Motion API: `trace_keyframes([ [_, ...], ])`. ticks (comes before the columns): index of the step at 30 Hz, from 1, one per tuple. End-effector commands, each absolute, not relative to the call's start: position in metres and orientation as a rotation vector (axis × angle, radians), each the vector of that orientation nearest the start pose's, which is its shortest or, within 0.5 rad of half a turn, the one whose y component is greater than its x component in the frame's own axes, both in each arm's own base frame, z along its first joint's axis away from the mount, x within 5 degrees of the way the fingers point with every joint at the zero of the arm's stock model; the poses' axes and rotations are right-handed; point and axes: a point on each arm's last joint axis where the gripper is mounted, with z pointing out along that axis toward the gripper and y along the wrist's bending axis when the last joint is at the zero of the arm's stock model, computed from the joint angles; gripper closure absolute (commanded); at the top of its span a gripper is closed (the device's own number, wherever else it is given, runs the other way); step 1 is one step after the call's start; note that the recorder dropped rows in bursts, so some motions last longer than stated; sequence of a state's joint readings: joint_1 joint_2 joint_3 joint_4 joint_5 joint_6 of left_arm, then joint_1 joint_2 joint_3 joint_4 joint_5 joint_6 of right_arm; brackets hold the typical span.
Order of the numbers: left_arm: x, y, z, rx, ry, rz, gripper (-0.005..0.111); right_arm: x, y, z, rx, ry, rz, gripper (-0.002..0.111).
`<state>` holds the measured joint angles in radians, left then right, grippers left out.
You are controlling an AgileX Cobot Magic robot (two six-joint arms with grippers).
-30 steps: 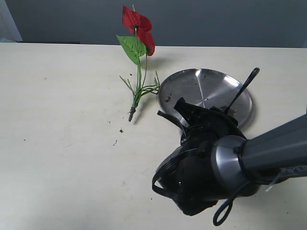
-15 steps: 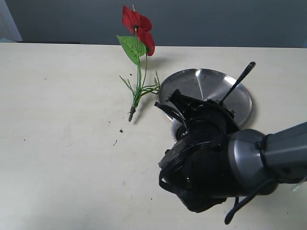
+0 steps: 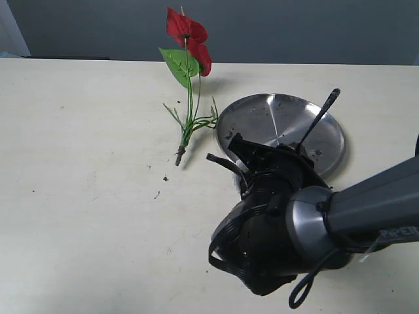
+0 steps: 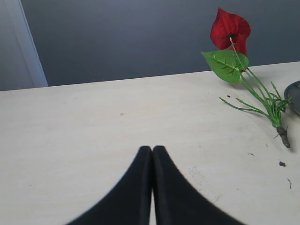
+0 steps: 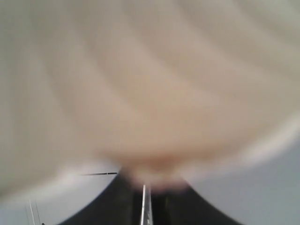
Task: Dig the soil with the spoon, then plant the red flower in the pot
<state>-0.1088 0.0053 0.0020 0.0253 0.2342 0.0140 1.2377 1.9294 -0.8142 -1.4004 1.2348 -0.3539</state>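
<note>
The red flower (image 3: 187,36) lies on the table left of the steel plate, with its stems (image 3: 190,127) pointing toward me; the left wrist view shows the flower (image 4: 229,33) too. My right gripper (image 5: 149,180) is shut on the spoon (image 5: 146,206), and the spoon's dark handle (image 3: 319,119) slants up over the plate. A blurred cream ribbed surface, apparently the pot (image 5: 140,84), fills the right wrist view just past the fingertips. In the exterior view the right arm (image 3: 281,222) hides the pot and the soil. My left gripper (image 4: 152,149) is shut and empty, high over bare table.
The flat steel plate (image 3: 262,114) sits behind the right arm, with dark crumbs (image 3: 229,136) on its near-left part. A few soil specks (image 3: 164,178) lie on the table near the stem end. A grey wall runs behind the table's far edge.
The spoon handle's tip has swung left and a little lower over the plate. The right wrist has rolled and shifted slightly left. The flower has not moved.
</note>
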Motion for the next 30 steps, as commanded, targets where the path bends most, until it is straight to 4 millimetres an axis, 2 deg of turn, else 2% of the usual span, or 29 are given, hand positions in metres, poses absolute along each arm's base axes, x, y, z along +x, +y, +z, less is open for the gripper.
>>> trace_keyframes([
  [1,0.055,-0.006,0.192,0.120,1.711,-0.053,0.106,0.175,0.244,0.144,-2.488,0.706,-1.765,0.109],
  [9,0.055,-0.006,0.192,0.120,1.711,-0.053,0.106,0.174,0.240,0.178,-2.371,0.769,-1.724,0.109],
  [15,0.055,-0.006,0.192,0.120,1.711,-0.053,0.106,0.174,0.241,0.169,-2.407,0.778,-1.725,0.109],
  [23,0.055,-0.006,0.192,0.120,1.711,-0.053,0.106,0.173,0.240,0.141,-2.510,0.793,-1.737,0.109],
  [27,0.055,-0.006,0.192,0.120,1.711,-0.053,0.106,0.175,0.243,0.145,-2.474,0.754,-1.749,0.109],
  [30,0.055,-0.006,0.192,0.120,1.711,-0.053,0.106,0.176,0.245,0.156,-2.405,0.727,-1.753,0.109],
])
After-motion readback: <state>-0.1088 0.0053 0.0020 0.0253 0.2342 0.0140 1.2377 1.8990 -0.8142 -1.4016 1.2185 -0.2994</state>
